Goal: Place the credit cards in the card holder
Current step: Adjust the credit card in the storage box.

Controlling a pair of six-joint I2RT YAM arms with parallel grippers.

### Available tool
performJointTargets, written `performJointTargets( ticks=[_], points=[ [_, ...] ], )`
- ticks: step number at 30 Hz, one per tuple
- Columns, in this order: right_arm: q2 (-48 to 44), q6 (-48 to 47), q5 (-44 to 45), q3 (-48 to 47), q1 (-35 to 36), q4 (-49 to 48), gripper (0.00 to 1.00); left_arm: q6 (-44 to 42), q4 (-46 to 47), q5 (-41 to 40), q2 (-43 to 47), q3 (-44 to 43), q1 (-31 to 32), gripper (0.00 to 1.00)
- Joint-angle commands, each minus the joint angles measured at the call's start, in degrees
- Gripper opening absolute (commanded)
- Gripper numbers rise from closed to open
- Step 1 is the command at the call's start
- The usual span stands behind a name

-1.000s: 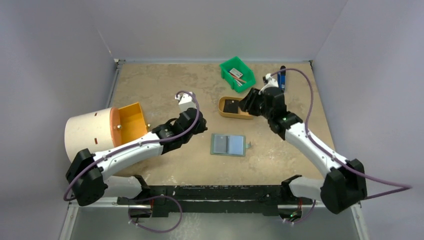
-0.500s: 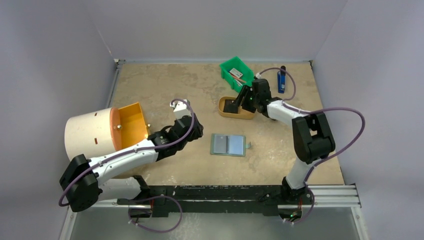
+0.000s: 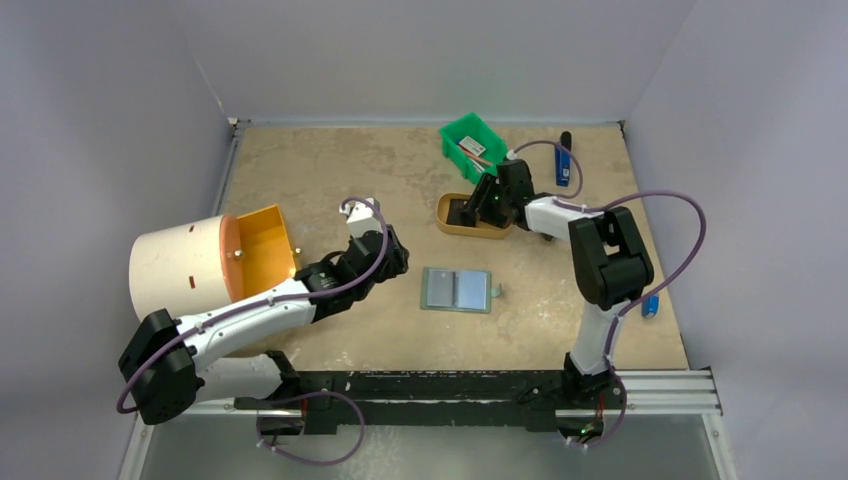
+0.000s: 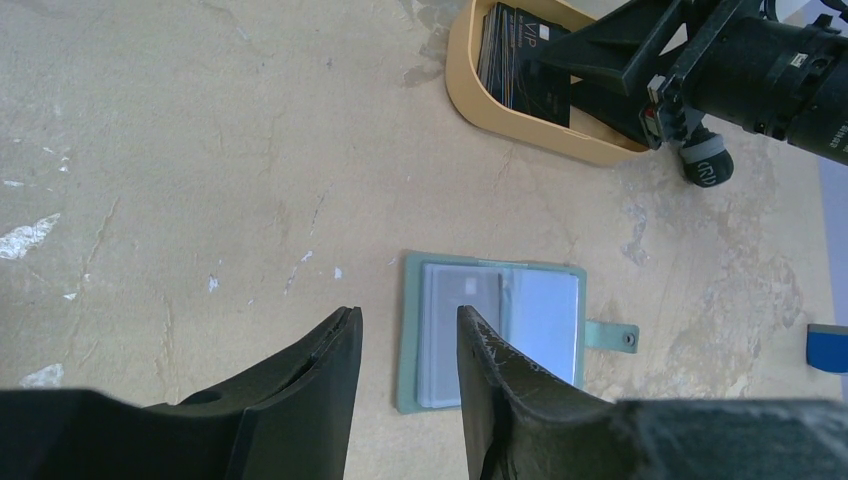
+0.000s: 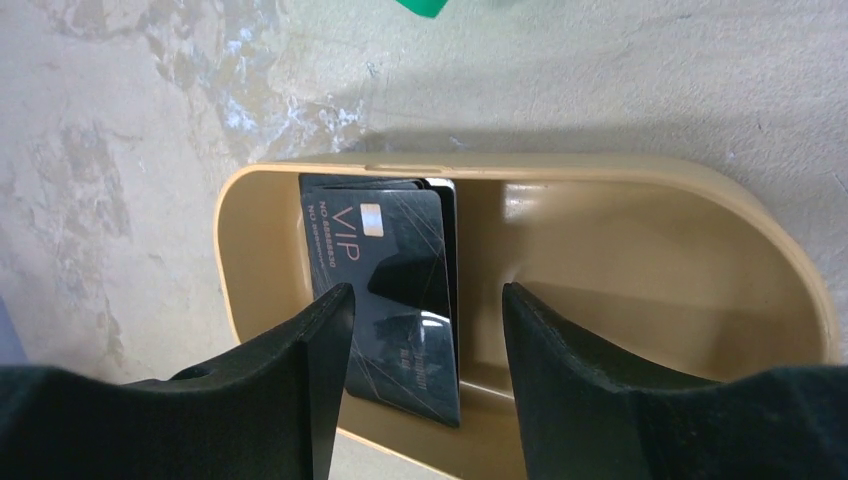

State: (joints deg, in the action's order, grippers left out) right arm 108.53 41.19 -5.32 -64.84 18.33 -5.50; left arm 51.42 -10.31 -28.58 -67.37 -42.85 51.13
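Note:
The black credit cards point(image 5: 385, 290) lie stacked at the left end of a tan oval tray point(image 5: 640, 250); they also show in the left wrist view point(image 4: 525, 60) and the top view point(image 3: 461, 212). My right gripper point(image 5: 425, 295) is open, its fingers above the tray, straddling the stack's edge. The card holder point(image 3: 457, 289) lies open flat on the table centre, pale blue pockets up, snap tab to the right; it also shows in the left wrist view point(image 4: 495, 330). My left gripper point(image 4: 405, 320) is open and empty, above the table just left of the card holder.
A green bin point(image 3: 474, 146) with small items stands behind the tray. A cream cylinder with an orange drawer point(image 3: 215, 256) sits at the left. Blue objects lie at the back right point(image 3: 565, 162) and at the right point(image 3: 650, 305).
My right arm has folded back and its gripper has come down over the tray's card stack. My left arm shifted slightly left, then held still.

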Motion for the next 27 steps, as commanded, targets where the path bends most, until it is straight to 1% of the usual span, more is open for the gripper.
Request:
performJointTargets(
  ticks=[1,5,11,17,24,25,27],
  points=[
    [0.6,0.3,-0.5,-3.0,0.0,-0.8,0.57,-0.1,2.5,-0.4,0.3,-0.1,-0.1,0.39],
    [1.2,0.1,-1.1,-3.0,0.0,-0.7,0.51,0.1,2.4,-0.4,0.0,-0.2,-0.1,0.38],
    [0.0,0.4,-1.2,-1.6,0.1,-1.8,0.39,0.3,2.2,-0.6,-0.4,-0.3,-0.1,0.37],
    [-1.9,0.6,-0.8,-0.2,0.1,-2.7,0.35,0.3,2.4,-0.4,-0.7,-0.3,-0.1,0.36],
    [-3.1,1.0,-0.4,0.8,0.1,-3.1,0.35,0.5,2.1,-0.4,-0.7,-0.3,-0.1,0.36],
    [-3.1,0.9,-0.8,1.0,0.0,-3.6,0.36,0.5,2.1,-0.4,-0.7,-0.2,-0.1,0.36],
    [-3.0,0.8,-2.0,1.0,0.0,-4.1,0.44,0.5,2.1,-0.3,-0.7,-0.3,-0.1,0.36]
  ],
)
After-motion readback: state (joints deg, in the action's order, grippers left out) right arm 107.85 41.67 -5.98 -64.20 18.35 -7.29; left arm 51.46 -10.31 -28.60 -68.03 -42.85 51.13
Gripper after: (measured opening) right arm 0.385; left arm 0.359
